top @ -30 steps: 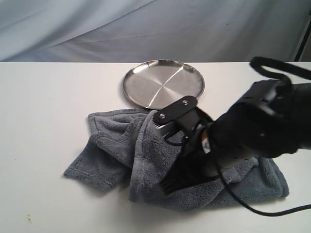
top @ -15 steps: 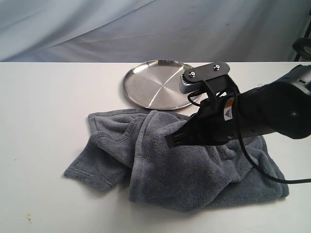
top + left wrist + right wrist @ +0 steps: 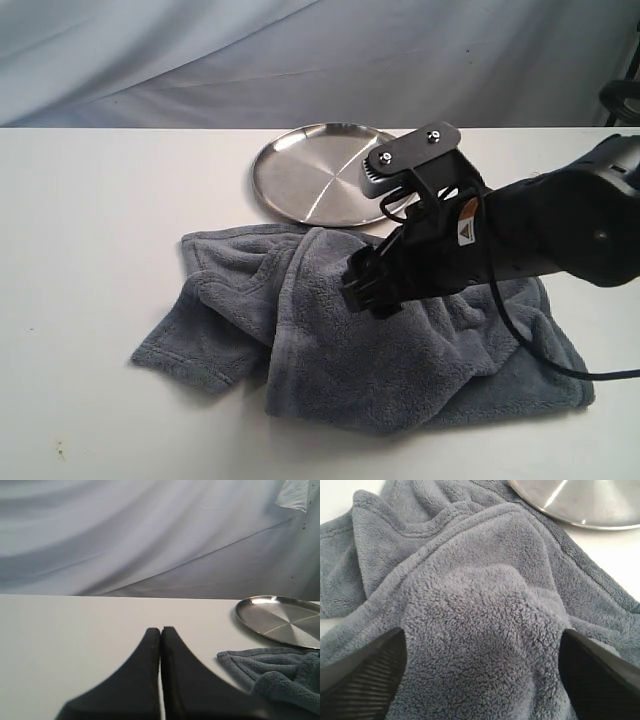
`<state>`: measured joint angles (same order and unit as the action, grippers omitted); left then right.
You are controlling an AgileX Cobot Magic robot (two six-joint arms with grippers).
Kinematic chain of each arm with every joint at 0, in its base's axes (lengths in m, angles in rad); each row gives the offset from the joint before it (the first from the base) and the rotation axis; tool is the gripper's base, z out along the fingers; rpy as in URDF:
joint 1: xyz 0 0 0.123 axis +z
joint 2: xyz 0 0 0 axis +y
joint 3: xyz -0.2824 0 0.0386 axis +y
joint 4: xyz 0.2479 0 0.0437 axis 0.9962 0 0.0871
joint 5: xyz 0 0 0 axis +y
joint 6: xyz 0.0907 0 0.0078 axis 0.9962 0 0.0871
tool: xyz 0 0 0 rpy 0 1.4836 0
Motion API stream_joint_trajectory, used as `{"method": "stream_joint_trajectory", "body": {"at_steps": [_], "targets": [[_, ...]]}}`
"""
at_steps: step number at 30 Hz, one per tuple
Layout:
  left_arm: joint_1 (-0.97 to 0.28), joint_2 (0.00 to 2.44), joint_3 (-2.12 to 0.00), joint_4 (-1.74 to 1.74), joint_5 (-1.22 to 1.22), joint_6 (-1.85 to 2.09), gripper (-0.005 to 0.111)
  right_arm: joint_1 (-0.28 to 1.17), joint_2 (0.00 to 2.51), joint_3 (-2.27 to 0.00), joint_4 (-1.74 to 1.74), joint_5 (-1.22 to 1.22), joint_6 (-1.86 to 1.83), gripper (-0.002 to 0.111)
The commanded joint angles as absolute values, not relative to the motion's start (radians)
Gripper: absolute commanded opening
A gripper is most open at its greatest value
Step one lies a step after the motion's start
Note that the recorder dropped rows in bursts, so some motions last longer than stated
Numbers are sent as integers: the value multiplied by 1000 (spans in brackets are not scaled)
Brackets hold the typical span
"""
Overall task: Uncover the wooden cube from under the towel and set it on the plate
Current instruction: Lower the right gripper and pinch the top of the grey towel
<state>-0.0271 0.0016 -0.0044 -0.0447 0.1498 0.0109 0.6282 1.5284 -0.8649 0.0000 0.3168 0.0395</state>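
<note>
The blue-grey towel (image 3: 320, 350) lies crumpled on the white table in front of the silver plate (image 3: 310, 180). The wooden cube is hidden; no bare wood shows in any view. My right gripper (image 3: 366, 285) hovers open just above the towel's middle. In the right wrist view its fingers (image 3: 365, 675) stand wide on either side of a raised hump in the towel (image 3: 480, 625), with the plate (image 3: 585, 500) beyond. My left gripper (image 3: 160, 628) is shut and empty above bare table, well to the left of the towel (image 3: 280, 672) and the plate (image 3: 280, 622).
The white table (image 3: 90, 220) runs back to a pale draped backdrop (image 3: 300, 60). A black cable (image 3: 560, 370) trails from the right arm over the towel's right end. The left arm does not show in the exterior view.
My right arm rose from the towel's front part and drew back toward the plate. Its gripper then tipped down over the towel's middle. The towel has not shifted.
</note>
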Motion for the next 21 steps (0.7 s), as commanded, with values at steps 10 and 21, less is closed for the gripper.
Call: {"method": "stream_joint_trajectory", "body": {"at_steps": [10, 21], "targets": [[-28, 0, 0, -44, 146, 9, 1, 676, 1627, -858, -22, 284, 12, 78], [-28, 0, 0, -44, 146, 9, 1, 676, 1675, -858, -40, 306, 12, 65]]}}
